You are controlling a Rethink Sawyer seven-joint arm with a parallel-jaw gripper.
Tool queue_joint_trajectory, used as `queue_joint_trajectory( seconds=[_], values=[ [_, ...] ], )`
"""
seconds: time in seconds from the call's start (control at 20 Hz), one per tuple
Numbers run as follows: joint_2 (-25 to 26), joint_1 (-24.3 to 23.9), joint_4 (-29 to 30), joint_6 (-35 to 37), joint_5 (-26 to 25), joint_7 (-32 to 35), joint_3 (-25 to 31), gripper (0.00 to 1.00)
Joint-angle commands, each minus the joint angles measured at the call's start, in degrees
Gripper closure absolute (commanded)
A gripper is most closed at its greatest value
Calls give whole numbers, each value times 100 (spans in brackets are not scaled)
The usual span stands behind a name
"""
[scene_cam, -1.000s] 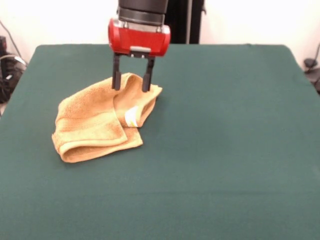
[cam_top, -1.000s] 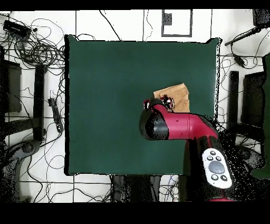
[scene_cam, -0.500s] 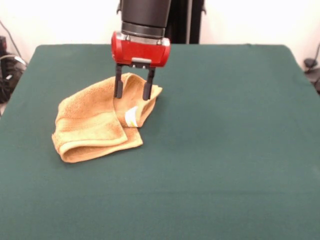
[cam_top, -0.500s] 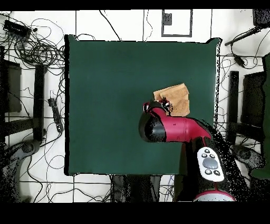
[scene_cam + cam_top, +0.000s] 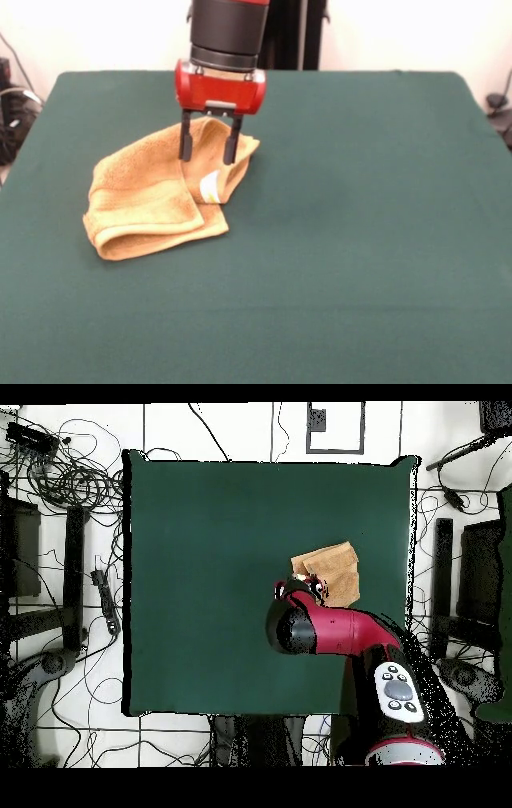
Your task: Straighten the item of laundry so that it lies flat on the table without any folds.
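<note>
Towel [image 5: 156, 200] — the item of laundry — is lying folded over on itself on the dark green table [image 5: 360, 240], toward the picture's left in the front view, and it is nowhere near flat yet: a doubled layer is showing along its near edge, and a flap is turning back at the right corner, where the white label loop [image 5: 210, 187] is sitting. In the overhead view only part of it [image 5: 333, 571] is showing, just past the red arm's head.

The gripper [image 5: 208, 152] is hanging at a slight tilt over the far right corner of the cloth, its two dark fingers [image 5: 186, 142] standing parted and straddling the raised ridge of the fold — nothing is being pinched between them so far as the front view shows. The tips are still a little way above the terry.

Most of the cloth is stretching away from the jaws toward the near left, so that is its long run. Closing on this ridge and drawing it the opposite way would probably be what opens the fold.
</note>
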Motion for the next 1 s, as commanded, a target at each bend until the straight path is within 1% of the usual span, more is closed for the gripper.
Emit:
queue_joint_trajectory(
  seconds=[0.05,0.35,0.8,1.0],
  values=[
    [71,316,514,50,418,1357,111,0],
    [81,420,504,128,508,1344,58,0],
    [-80,531,543,419,693,1241,25,0],
    [12,669,481,525,791,1242,-30,0]
  ],
)
